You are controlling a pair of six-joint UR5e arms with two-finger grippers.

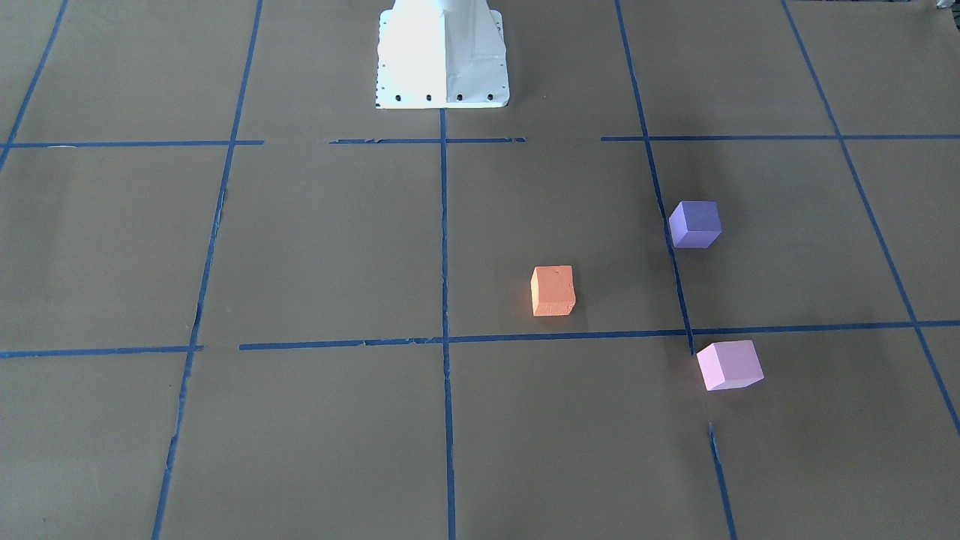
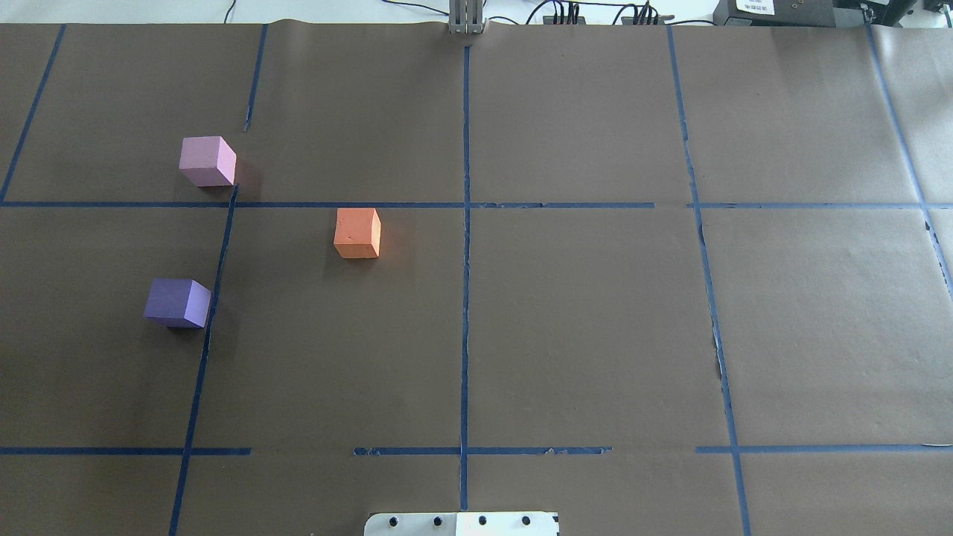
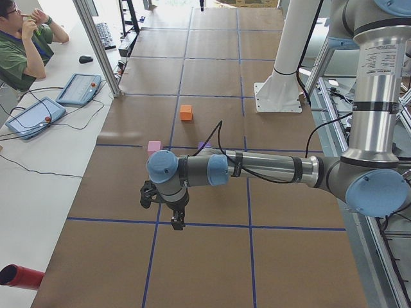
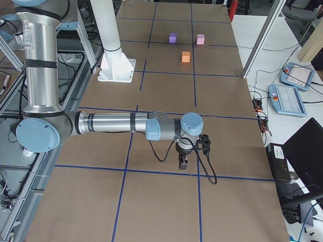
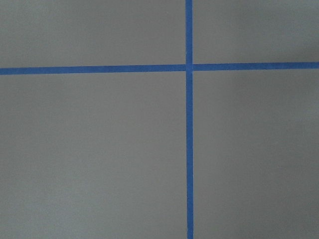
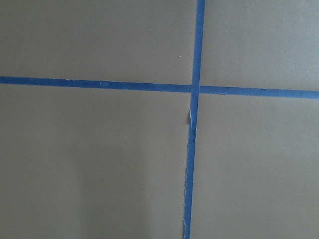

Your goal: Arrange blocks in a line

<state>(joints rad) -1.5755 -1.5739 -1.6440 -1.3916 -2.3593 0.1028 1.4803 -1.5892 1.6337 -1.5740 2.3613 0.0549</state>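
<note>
Three cubes lie apart on the brown paper, on my left half of the table. The orange block [image 1: 553, 290] [image 2: 357, 233] is nearest the centre line. The violet-purple block [image 1: 695, 223] [image 2: 177, 302] is closer to my base, the pale pink block [image 1: 729, 364] [image 2: 208, 161] farther out. My left gripper [image 3: 176, 221] shows only in the exterior left view, pointing down over the table's left end, well short of the blocks. My right gripper [image 4: 184, 162] shows only in the exterior right view, far from them. I cannot tell whether either is open or shut. Both wrist views show only paper and tape.
Blue tape lines [image 2: 465, 298] divide the paper into a grid. My white base [image 1: 442, 56] stands at the table's edge. An operator [image 3: 19, 45] sits beside the table with teach pendants [image 3: 78, 88]. The pendants lie beside the table's middle.
</note>
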